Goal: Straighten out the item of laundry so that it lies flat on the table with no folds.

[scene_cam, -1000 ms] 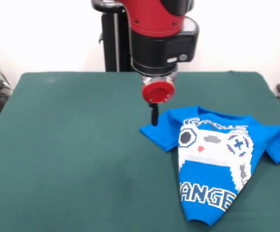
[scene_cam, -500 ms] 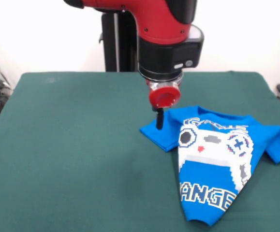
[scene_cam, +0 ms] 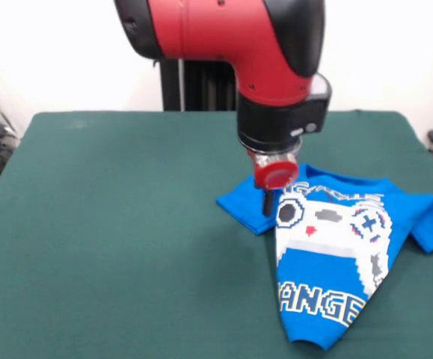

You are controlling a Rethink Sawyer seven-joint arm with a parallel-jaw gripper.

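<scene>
While the dark narrow gripper point(scene_cam: 266, 202) hangs below its red round disc, it's right over the folded left sleeve of the small bright blue T-shirt with the white-grey game-controller print point(scene_cam: 336, 254) — whether the fingers are spread or pressed together, I cannot tell. The shirt sits crumpled toward the right side of the dark green felt-covered table point(scene_cam: 111, 247), narrowing to a point near the front edge, its other sleeve reaching close to the right edge. Bare green cloth stretches wide to the left and behind. The red and black arm point(scene_cam: 246, 45) drops in from above.
</scene>
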